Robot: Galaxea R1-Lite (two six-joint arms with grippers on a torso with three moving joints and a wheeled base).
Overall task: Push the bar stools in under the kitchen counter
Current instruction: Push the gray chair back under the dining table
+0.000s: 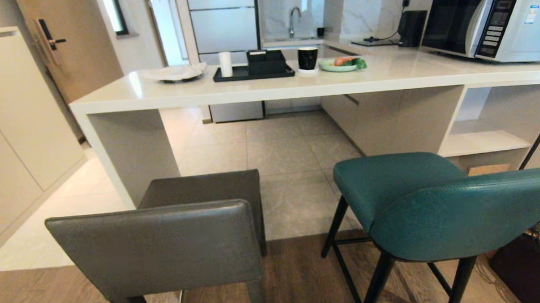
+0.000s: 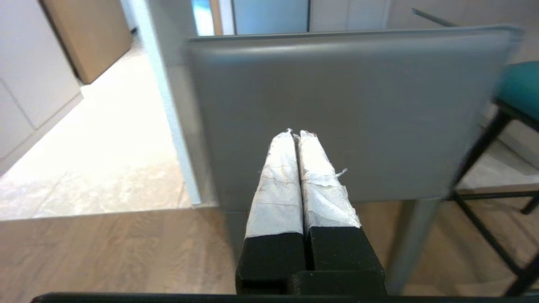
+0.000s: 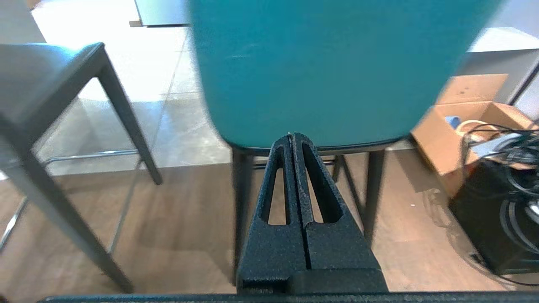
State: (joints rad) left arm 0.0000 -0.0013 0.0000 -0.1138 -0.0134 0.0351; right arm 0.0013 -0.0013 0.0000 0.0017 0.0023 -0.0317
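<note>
bar stools [image 1: 273, 215]: 2, outside kitchen counter [image 1: 267, 85] | left claw [image 2: 298, 134], right claw [image 3: 291, 135]: closed (empty) | writing: unreadable

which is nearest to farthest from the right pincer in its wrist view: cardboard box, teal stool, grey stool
From the right pincer:
1. Teal stool, straight ahead, its backrest right at the shut tips.
2. Grey stool, off to one side.
3. Cardboard box, on the floor on the other side, farther back.
</note>
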